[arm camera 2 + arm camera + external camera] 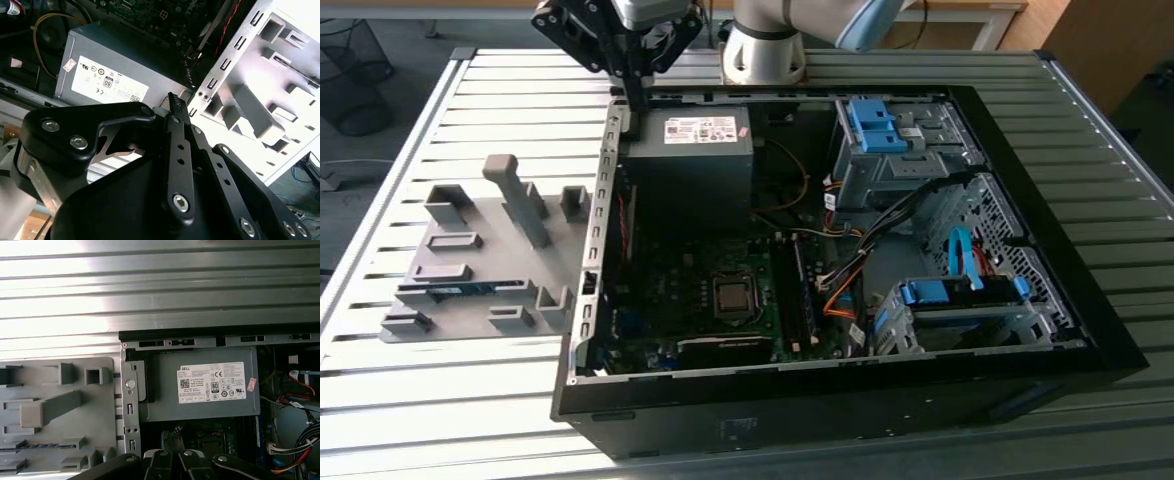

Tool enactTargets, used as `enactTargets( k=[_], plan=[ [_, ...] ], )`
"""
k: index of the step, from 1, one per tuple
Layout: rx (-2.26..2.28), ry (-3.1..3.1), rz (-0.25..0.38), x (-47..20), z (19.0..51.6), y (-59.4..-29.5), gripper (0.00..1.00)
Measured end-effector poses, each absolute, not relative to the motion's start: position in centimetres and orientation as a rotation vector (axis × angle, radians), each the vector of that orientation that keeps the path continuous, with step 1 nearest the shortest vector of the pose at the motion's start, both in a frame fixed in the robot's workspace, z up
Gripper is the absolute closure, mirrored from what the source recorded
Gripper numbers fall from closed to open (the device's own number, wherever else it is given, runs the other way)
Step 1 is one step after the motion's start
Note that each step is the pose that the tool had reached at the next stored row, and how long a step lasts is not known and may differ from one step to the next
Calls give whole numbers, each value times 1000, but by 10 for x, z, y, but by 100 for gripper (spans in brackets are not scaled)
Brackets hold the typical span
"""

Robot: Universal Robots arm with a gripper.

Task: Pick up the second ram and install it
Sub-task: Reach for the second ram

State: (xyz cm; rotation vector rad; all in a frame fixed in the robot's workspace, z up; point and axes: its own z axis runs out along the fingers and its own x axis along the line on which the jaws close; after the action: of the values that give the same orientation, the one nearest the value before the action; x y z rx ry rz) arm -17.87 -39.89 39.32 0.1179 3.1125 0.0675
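Note:
The second ram (pixel 458 290) is a thin blue-green stick standing on its long edge in a slot of the grey holder (pixel 480 260), on the table at the exterior view's left of the computer case. In the first wrist view the ram (pixel 36 445) shows as a dark strip in the same holder (pixel 60 410). My gripper (pixel 632 104) hangs above the case's back corner, over the power supply's edge and well away from the ram. Its fingers (pixel 173 107) meet at the tips with nothing between them. The memory slots (pixel 795 290) run beside the processor socket (pixel 735 296).
The open black case (pixel 1067 300) holds a grey power supply (pixel 687 150), loose cables (pixel 847 290) and drive bays with blue clips (pixel 874 122). The arm's base (pixel 767 50) stands behind the case. The case's perforated side wall (pixel 600 220) separates the holder from the motherboard.

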Motion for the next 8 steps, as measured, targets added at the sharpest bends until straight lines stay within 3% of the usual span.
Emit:
enactTargets(
  k=[8],
  plan=[
    [118,3112,68,-186,393,-399,89]
  ],
)
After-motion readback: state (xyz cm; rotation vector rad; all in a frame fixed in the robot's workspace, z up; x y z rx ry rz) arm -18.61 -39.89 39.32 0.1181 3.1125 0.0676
